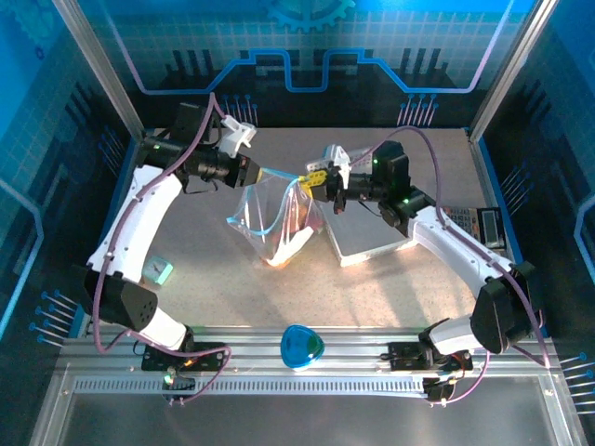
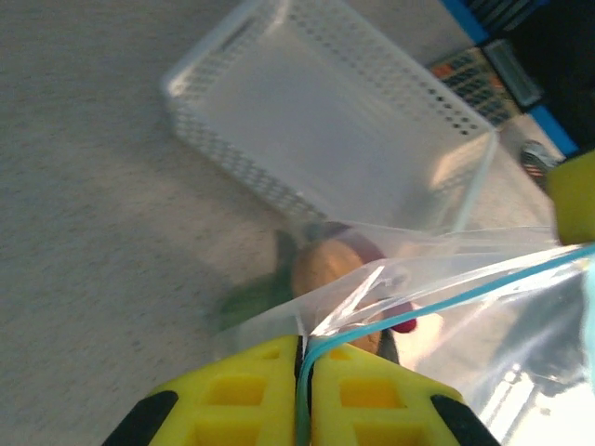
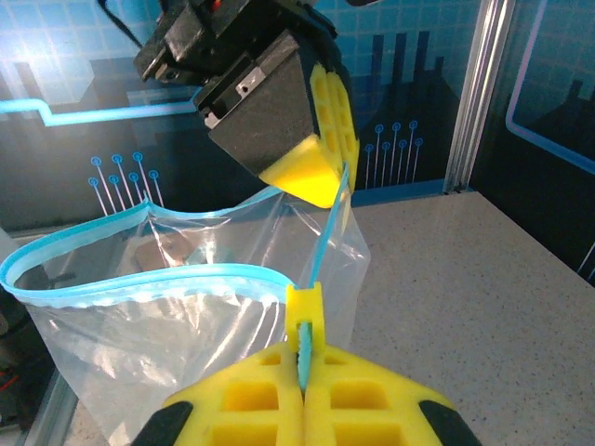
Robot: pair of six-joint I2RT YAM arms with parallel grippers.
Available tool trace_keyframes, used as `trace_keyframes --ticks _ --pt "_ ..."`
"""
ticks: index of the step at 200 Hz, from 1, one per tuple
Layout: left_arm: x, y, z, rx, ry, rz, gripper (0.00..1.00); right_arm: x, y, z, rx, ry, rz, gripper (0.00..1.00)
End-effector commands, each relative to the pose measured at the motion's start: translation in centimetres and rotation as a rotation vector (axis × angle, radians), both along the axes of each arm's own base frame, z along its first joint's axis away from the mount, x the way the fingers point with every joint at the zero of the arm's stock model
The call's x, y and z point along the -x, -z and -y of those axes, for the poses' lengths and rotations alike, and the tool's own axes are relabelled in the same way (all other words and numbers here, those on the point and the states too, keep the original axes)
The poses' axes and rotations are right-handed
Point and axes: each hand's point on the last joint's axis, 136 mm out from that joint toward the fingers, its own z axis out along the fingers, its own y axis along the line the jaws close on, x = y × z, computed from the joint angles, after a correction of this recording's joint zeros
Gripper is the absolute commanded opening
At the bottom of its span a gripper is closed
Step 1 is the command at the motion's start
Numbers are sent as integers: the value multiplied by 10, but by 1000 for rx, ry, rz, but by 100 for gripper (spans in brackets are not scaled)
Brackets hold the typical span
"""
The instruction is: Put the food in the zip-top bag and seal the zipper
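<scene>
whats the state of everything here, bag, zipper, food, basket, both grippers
zip-top bag: hanging between the two grippers, mouth gaping
zipper: not sealed, its two strips loop apart
food: inside the bag, at the bottom
basket: upright on the table, empty
left gripper: shut on the zipper
right gripper: shut on the zipper

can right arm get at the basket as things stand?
Probably not yet: the right gripper is shut on the zipper. Once it lets go, reach looks fine: the basket lies close by, uncovered.
</scene>
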Motion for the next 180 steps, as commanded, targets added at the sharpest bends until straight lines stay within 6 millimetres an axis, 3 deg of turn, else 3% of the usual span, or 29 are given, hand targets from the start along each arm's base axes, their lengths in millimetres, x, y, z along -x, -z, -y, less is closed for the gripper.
trace_keyframes --ticks 1,44,86,104,124,130,180 --pt "-8 -7 -55 -185 -244 47 13 -4 -17 0 16 16 -28 0" --pt "0 -34 -59 -164 -256 143 26 -10 -3 -4 121 51 -90 0" --pt "13 -93 -48 -35 -226 389 40 -12 5 -7 156 55 -137 0" --pt "26 -110 -32 43 -136 450 46 -9 2 -9 145 32 -143 0" --pt "34 -108 -13 63 -39 448 47 -5 -4 -10 130 13 -151 0" --pt "34 -104 -10 57 -22 444 51 -4 -5 -10 125 7 -155 0" --pt "29 -77 41 -44 158 430 54 11 -23 -16 66 -75 -186 0"
